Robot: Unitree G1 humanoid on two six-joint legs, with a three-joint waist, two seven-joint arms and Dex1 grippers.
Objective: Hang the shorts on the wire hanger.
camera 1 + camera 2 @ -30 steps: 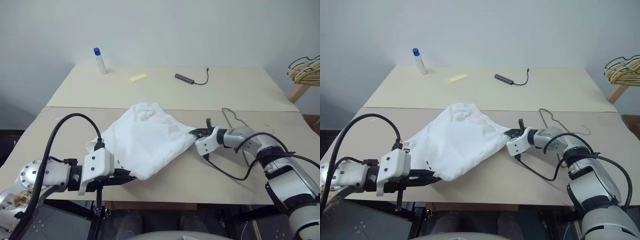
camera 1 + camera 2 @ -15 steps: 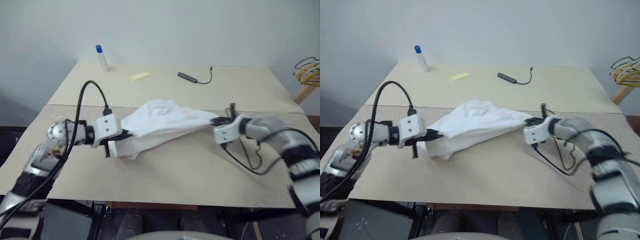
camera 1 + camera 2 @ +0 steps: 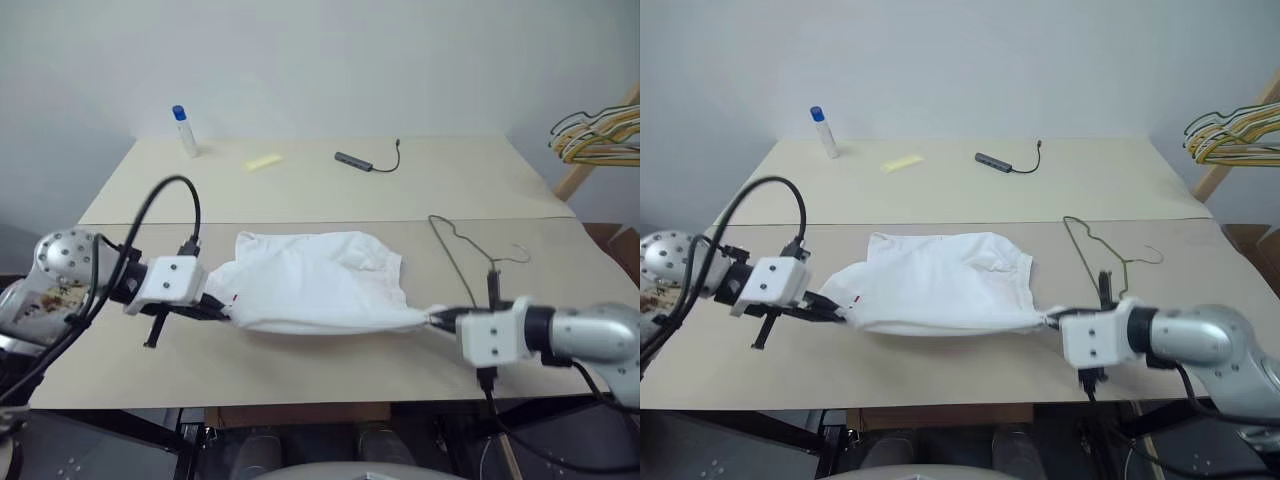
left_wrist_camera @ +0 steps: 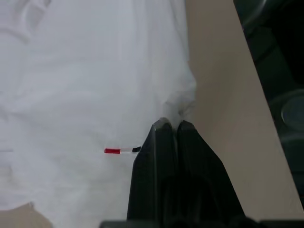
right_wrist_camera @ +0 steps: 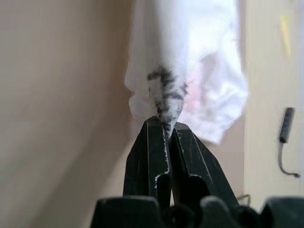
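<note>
The white shorts (image 3: 315, 280) are stretched wide just over the front table, held by a corner at each end. My left gripper (image 3: 215, 308) is shut on the left corner, close to a small red-and-black mark (image 4: 114, 151) near the hem. My right gripper (image 3: 437, 320) is shut on the right corner, where the cloth (image 5: 190, 57) is pulled into a dark-smudged point between the jaws. The thin dark wire hanger (image 3: 455, 255) lies flat on the table, just right of the shorts and beyond my right gripper.
On the far table stand a blue-capped bottle (image 3: 184, 130), a yellow slip (image 3: 262, 162) and a grey cable with a bar plug (image 3: 365, 162). Bunched yellow hangers (image 3: 600, 130) hang at the far right. A seam (image 3: 150, 223) joins the two tables.
The shorts have gone from a lifted bunch to a wide, low spread. My right gripper drew back toward the near table edge with its corner, and my left one shifted outward with its corner.
</note>
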